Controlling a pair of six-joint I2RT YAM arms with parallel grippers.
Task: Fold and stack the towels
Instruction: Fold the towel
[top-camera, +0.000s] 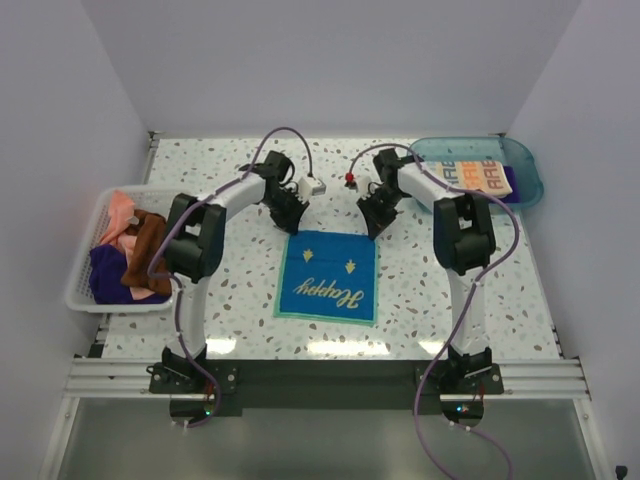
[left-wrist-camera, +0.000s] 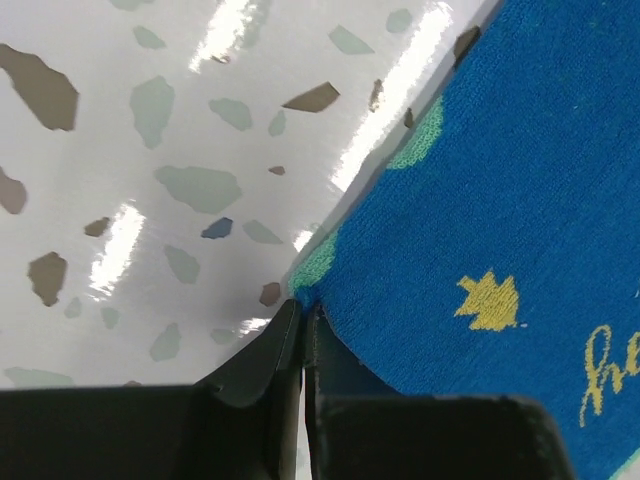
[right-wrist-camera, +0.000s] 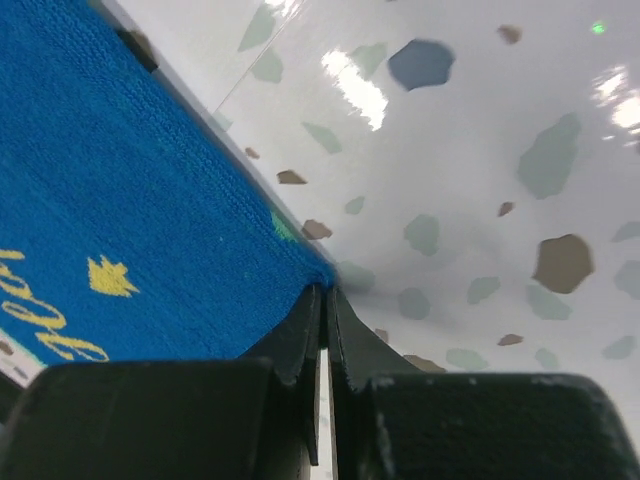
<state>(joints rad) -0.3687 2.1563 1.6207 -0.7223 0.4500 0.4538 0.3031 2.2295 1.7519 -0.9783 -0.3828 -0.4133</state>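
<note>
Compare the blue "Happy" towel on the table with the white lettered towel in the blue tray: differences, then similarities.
The Happy towel is blue with yellow script; the white towel has coloured block letters. The Happy towel lies on the table, the white towel in the blue tray. The left gripper and right gripper pinch the Happy towel's corners; the white towel is untouched. Both lie flat.

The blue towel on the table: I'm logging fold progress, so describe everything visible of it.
The blue towel is looped terry cloth with a teal-green border, yellow "Happy" script and two small yellow motifs. It lies flat, nearly square, on the speckled table. The left end effector pinches its far-left corner, the right end effector its far-right one.
</note>
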